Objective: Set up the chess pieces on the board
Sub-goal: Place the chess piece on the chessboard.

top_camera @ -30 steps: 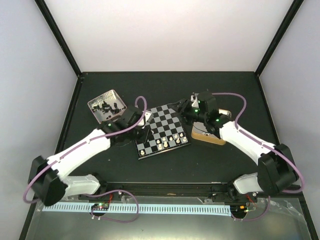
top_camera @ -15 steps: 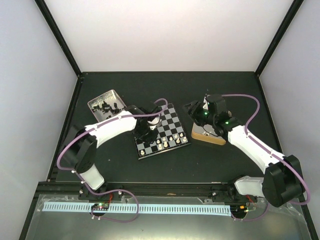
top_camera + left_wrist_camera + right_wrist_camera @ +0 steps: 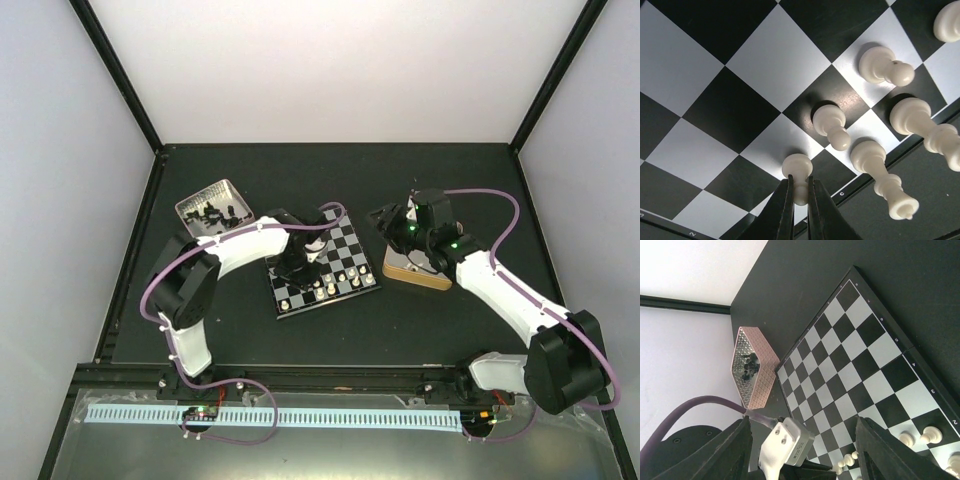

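From above, the board (image 3: pixel 340 238) lies mid-counter (image 3: pixel 400 330). The left hand (image 3: pixel 301 264) is low over the board's left edge. The right hand (image 3: pixel 393 222) hangs past its right edge, over a tan box (image 3: pixel 430 280).

Left wrist view: the left hand (image 3: pixel 800 187) pinches a white pawn (image 3: pixel 796 166) near the board's (image 3: pixel 765 65) edge, with more white pieces (image 3: pixel 830 122) beside it.

Right wrist view: the right hand (image 3: pixel 802 425) is spread wide, holding nothing. Black pieces (image 3: pixel 747 365) lie in a pink tray (image 3: pixel 762 390) by the board's (image 3: pixel 855 365) corner.

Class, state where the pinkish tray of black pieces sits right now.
In the top view, the tray sits on the left side of the table, beyond and to the left of the board.
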You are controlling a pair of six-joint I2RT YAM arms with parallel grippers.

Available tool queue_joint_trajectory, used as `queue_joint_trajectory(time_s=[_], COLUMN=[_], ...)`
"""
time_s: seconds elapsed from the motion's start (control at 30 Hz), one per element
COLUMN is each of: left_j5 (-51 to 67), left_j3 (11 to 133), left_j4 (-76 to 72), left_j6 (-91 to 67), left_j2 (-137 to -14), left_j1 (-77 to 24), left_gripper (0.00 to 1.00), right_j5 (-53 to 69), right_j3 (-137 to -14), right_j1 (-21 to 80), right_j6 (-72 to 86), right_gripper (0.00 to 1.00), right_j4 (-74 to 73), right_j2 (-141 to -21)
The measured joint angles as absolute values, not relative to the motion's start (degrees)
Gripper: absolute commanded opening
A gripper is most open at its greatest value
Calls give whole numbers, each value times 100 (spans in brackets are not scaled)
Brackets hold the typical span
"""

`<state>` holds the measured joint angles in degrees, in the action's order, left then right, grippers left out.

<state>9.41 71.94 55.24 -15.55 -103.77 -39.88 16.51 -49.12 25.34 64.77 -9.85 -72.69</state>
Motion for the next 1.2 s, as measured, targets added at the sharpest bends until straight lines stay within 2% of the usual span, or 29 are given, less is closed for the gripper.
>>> queue_joint_trajectory(time_s=[0.5,0.63,0.77,0.93,1.2], left_j5=[843,766,731,679,666], left_j3=[7295,7354,7363,7369,7236], left_j4=[5583,5564,5564,5561,5393], left_j6=[-1538,-1518,-1509,-1507,-1538], left_j2=[-10573,-10656,-10739,-10737,-10374], left_j1=[-3990,-3990,-3988,-3990,-3988], left_gripper=[11,17,28,31,43], right_j5=[1551,1546,1531,1494,1269], right_j3=[-4908,-4908,-4908,-4908,-4915], right_j1=[2534,2534,2534,2534,2534], right_j6=[6475,6475,6475,6451,6189], right_gripper=[57,57,57,57,57], right_j4=[-1083,-1160,-1219,-1302,-1688], right_j2=[-7126,-7070,-6965,-6845,-6541])
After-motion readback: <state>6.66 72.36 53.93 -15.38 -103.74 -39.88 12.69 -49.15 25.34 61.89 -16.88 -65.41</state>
